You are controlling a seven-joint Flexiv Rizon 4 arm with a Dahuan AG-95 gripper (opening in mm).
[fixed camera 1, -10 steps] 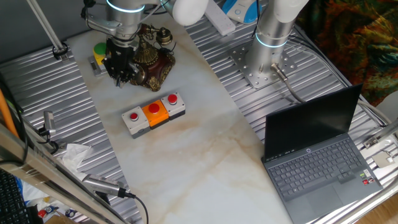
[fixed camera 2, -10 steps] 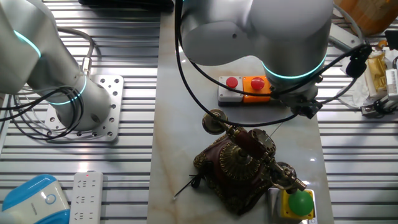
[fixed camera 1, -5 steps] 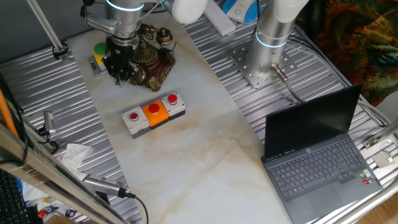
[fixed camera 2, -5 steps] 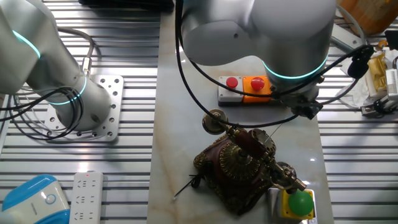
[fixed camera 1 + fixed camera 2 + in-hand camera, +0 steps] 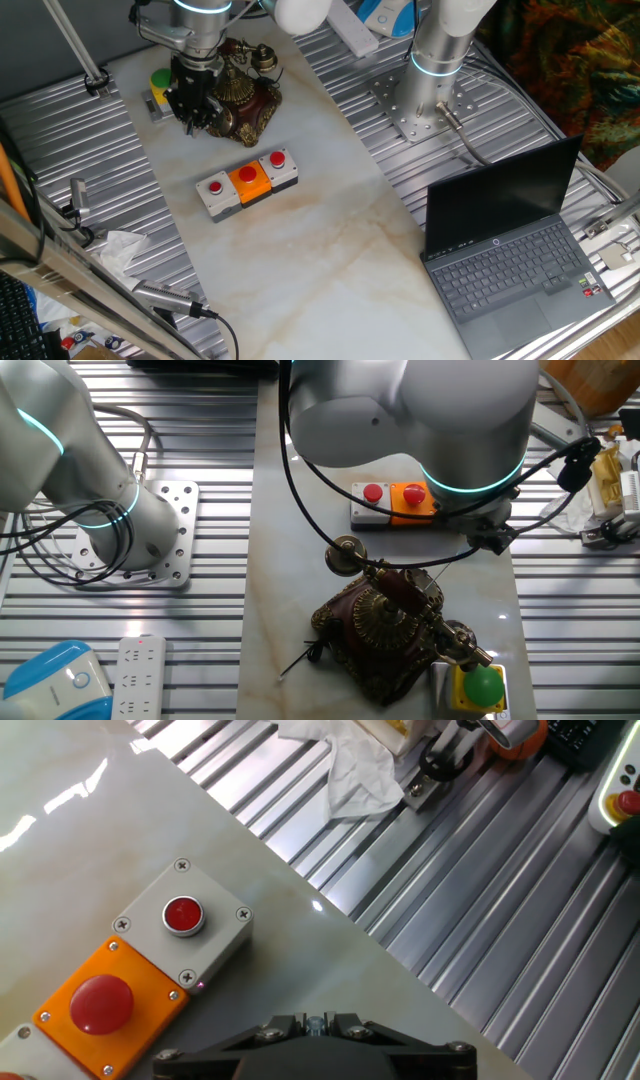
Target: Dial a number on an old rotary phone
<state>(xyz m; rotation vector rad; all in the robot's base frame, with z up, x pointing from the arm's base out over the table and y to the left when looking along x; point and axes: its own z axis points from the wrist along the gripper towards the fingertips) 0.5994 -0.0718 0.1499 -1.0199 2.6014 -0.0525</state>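
The old rotary phone stands at the far left of the marble table: a dark reddish-brown base with brass filigree and the handset on its cradle. The other fixed view shows its round dial and handset. My gripper is a black mass pointing down at the phone's left side, well above the table. Its fingertips are too dark to separate. The arm's body partly hides it in the other fixed view. The hand view shows only the gripper's housing at the bottom edge and no phone.
A grey box with red and orange buttons lies in front of the phone, also in the hand view. A green button on a yellow box sits beside the phone. A laptop, crumpled tissue and a power strip lie around.
The gripper has stayed still beside the phone. The phone and the button box have not moved.
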